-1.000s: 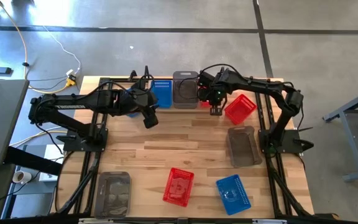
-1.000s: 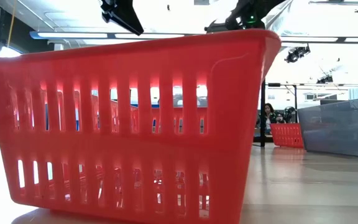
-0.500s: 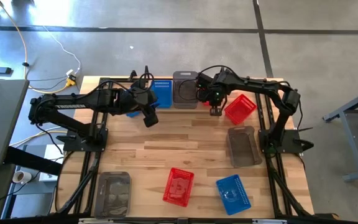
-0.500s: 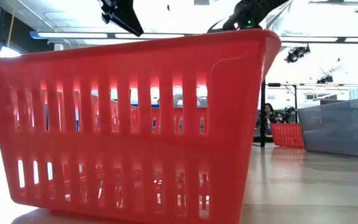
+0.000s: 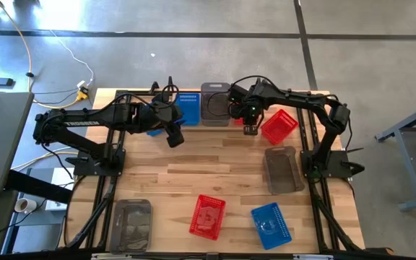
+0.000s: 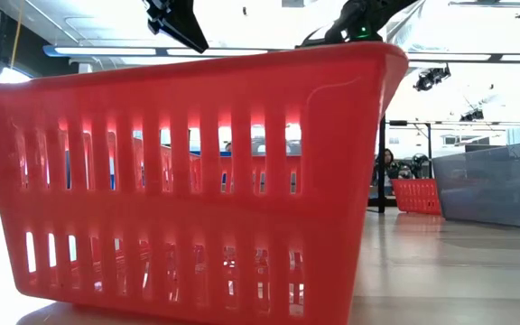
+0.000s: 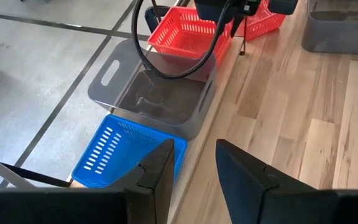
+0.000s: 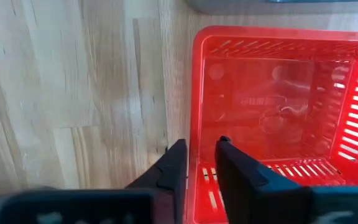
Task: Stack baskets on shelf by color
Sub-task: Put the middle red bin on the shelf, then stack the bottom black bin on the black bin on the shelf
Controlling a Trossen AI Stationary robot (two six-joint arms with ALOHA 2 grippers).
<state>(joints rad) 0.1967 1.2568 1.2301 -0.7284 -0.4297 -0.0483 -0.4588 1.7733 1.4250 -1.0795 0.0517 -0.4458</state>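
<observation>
grey concrete floor (image 5: 193, 29) crossed by dark seams, yellow cable (image 5: 27, 47) trailing, strip lights (image 6: 97, 51) overhead.

**Desk and shelf load**

The pale wood desk (image 5: 215, 155) carries a grey basket (image 5: 131, 224), a red basket (image 5: 207, 216) and a blue basket (image 5: 271, 224) along its near edge, another grey basket (image 5: 280, 170) and a tilted red basket (image 5: 279, 125) to the right. On the shelf (image 5: 166, 96) at the far edge sit a blue basket (image 5: 188, 107), a grey one (image 5: 214, 103) and a red one (image 8: 272, 118).
</observation>
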